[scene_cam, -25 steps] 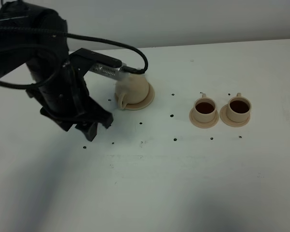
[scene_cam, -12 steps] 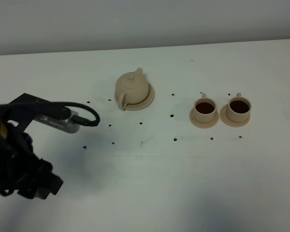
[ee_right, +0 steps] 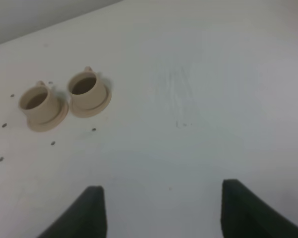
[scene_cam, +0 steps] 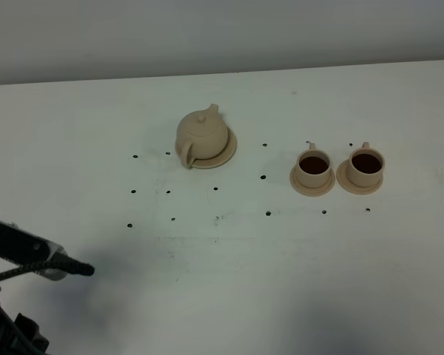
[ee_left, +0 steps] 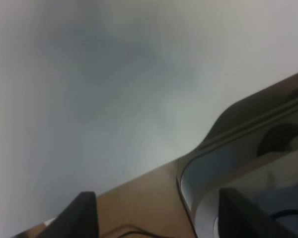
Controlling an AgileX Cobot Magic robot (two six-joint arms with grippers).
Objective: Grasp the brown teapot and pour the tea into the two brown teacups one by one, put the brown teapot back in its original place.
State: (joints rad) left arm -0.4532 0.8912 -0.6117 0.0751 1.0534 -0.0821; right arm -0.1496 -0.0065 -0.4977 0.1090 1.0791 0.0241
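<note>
Item: brown teapot (scene_cam: 202,136) seated on its wide saucer (scene_cam: 226,153); two teacups (scene_cam: 313,168) (scene_cam: 365,164) hold tea.
I see both the left gripper (ee_left: 156,215) and right gripper (ee_right: 161,208) spread, gripping nothing.

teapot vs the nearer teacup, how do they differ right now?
The brown teapot is round, lidded and bigger; the left teacup is a small open cylinder. Tea shows in the cup; the teapot's inside is hidden. The teapot's saucer is wider than the cup's. Both are pale tan and upright.
</note>
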